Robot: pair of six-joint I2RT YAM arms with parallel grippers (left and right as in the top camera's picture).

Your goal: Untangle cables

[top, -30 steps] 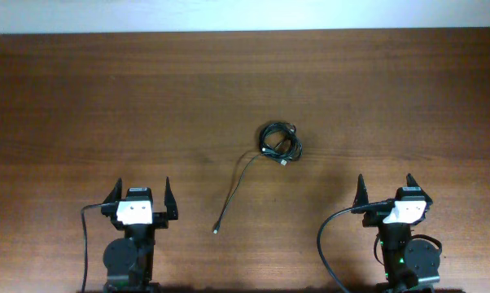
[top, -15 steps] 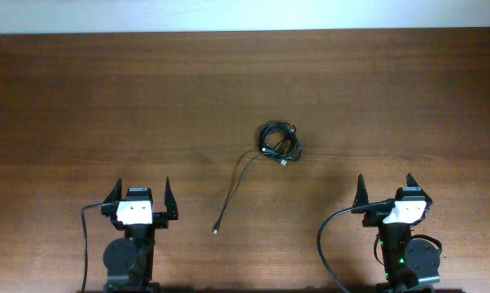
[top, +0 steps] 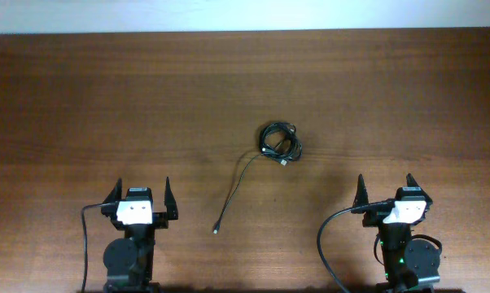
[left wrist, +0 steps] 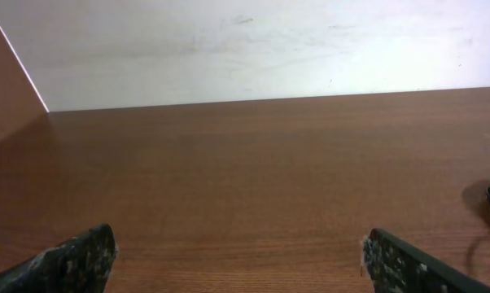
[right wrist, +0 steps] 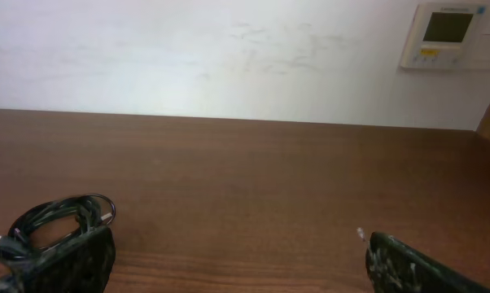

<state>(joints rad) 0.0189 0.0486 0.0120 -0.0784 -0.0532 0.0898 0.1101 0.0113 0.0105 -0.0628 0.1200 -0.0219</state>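
The cables (top: pixel 279 144) sit just right of ctr in the overhead frame, a small tight coil on the counter (top: pixel 82 106). One loose tail (top: pixel 235 189) runs down-left to a pale plug tip (top: pixel 216 231) in the lower middle. The right wrist view shows the coil at lower left, partly behind a finger. The left wrist view catches only its edge at far right.

Handling, as I judge it: v. thin, light, floppy wire w/ no stiffness, prob slides easily on the smooth wood. Pulling one strand could drag the whole coil or tighten the knot. Best holds are the loose tail near its plug end and an outer loop of the coil (one pincer each, to pull apart).

Count: 1 coil, 1 free tail, at least 3 plug tips visible, a second plug tip (top: pixel 286 165) just below the coil. No. of separate cables inside can't be told. 2 pincers: left pincer (top: pixel 142 189) at lower left, right pincer (top: pixel 385 183) at lower right, both w/ fingers spread wide, holding nothing, well apart from the cables.
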